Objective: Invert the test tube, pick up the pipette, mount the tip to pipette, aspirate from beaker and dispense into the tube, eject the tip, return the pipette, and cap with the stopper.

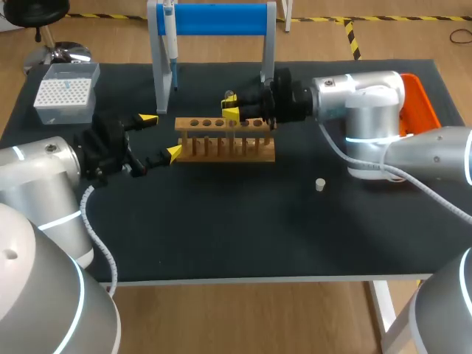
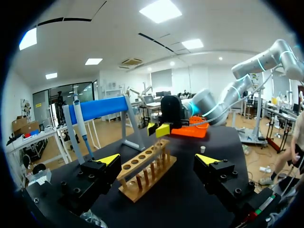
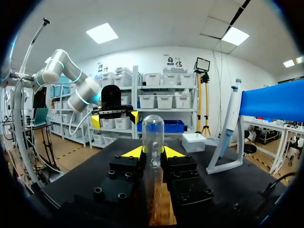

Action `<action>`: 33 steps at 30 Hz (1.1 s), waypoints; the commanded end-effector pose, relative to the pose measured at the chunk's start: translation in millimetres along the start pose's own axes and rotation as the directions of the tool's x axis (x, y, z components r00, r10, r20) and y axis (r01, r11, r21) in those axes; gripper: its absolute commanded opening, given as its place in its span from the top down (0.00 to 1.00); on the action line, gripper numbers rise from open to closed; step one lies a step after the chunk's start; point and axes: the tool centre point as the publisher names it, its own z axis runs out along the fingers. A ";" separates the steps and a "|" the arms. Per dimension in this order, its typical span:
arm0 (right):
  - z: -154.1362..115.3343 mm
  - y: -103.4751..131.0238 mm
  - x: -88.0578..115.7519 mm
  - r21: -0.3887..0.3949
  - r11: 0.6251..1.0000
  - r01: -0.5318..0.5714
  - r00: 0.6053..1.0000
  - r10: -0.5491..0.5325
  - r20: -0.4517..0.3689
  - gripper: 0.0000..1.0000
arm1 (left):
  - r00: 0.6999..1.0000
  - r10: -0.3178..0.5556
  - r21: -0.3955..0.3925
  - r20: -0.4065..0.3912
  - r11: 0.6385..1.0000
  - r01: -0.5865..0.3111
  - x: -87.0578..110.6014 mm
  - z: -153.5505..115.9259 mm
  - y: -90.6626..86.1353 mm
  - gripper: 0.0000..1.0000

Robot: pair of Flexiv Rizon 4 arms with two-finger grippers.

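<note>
A clear test tube (image 3: 153, 130) stands upright in the wooden rack (image 1: 225, 144), rounded end up. My right gripper (image 1: 231, 106) reaches over the rack from the right, and in the right wrist view the gripper (image 3: 153, 152) is shut on the tube, with yellow tips pressed to both sides. My left gripper (image 1: 161, 136) hangs wide open just left of the rack, holding nothing; in its own view the rack (image 2: 142, 173) lies ahead of its fingers. The pipette (image 1: 169, 37) hangs on the blue-barred stand (image 1: 214, 18). A small white stopper (image 1: 320, 184) lies on the mat.
A white tip box (image 1: 66, 90) sits at the back left. An orange tray (image 1: 420, 103) lies at the back right behind my right arm. The stand's legs rise just behind the rack.
</note>
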 end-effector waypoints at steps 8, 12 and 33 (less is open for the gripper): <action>-3.9 11.3 -0.7 -0.010 1.000 -0.005 1.000 0.005 0.004 1.00 | 1.000 0.001 -0.001 0.004 1.000 -0.001 1.2 0.6 0.0 0.00; -4.5 16.3 -0.9 -0.013 1.000 -0.005 1.000 0.005 0.005 1.00 | 1.000 0.001 -0.001 0.004 1.000 -0.001 1.2 0.6 0.0 0.00; -5.4 40.8 -1.8 -0.007 1.000 0.022 1.000 -0.022 0.010 1.00 | 1.000 0.001 -0.001 0.004 1.000 -0.001 1.2 0.6 0.0 0.00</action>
